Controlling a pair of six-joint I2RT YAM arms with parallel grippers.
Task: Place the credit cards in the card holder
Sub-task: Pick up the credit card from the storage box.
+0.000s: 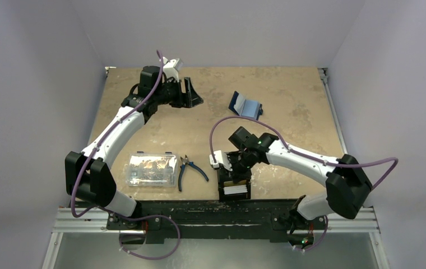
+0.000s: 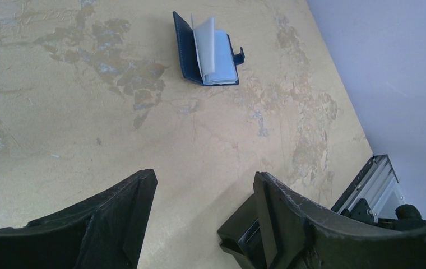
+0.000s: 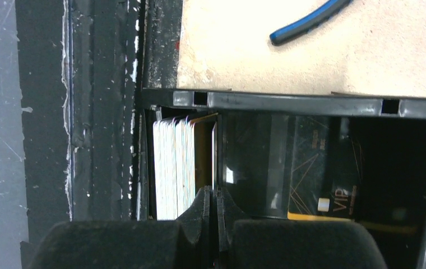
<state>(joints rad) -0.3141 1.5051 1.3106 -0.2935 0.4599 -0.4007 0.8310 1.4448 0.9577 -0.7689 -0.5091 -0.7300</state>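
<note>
Right wrist view: right gripper point(image 3: 216, 203), jaws pressed together at the credit cards point(image 3: 171, 168) inside the tray point(image 3: 289, 103). Such a thin pinch may slip or drag neighbouring cards.

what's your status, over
Left tool open, empty. Right tool shut at credit cards in black tray. Card holder lies open, far side. Pliers beside tray, not blocking.
</note>
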